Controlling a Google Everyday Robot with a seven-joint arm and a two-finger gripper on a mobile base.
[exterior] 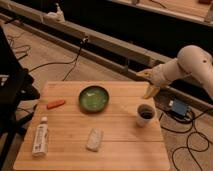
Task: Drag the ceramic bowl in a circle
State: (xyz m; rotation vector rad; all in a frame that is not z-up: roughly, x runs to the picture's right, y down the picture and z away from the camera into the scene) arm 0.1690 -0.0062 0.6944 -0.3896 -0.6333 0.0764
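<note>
The ceramic bowl [94, 97], round and shallow with a glossy green inside and a darker rim, sits on the wooden table [120, 140] toward its far middle. My gripper [149, 84] hangs on the white arm [192, 65] over the table's far right corner, right of the bowl and well apart from it. It holds nothing that I can see. A small white cup [145, 114] stands just below the gripper, near the table's right edge.
An orange object [55, 104] lies left of the bowl. A white tube [40, 136] lies at the front left and a pale packet [94, 139] at the front middle. A blue box [179, 108] and cables lie on the floor to the right. Dark equipment stands at the left.
</note>
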